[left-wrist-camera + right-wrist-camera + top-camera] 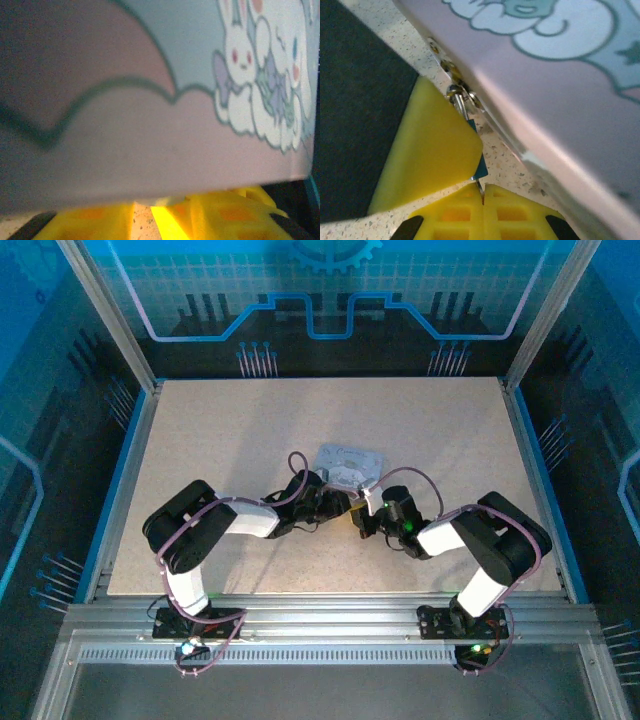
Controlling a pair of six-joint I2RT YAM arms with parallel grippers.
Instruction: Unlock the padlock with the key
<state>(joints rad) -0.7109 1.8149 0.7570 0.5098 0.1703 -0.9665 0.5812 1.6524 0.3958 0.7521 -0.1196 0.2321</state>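
Note:
The pastel blue cartoon-printed tin box (350,465) lies mid-table with both grippers at its near edge. In the right wrist view my right gripper (484,192) is shut on the key (480,186), a thin metal sliver with a teal bit just above it. The key points up toward the padlock (456,93), small shiny metal hanging at the box's rim and partly hidden behind a yellow finger (427,160) of the left gripper. My left gripper (145,216) sits under the box wall (150,125). Its fingers are apart, with a yellow finger of the right gripper and some table between them.
The speckled table (220,430) has free room on all sides of the box. Metal frame rails (330,612) run along the near edge, and blue walls enclose the table. The two grippers nearly touch below the box, the left (335,503) and the right (366,516).

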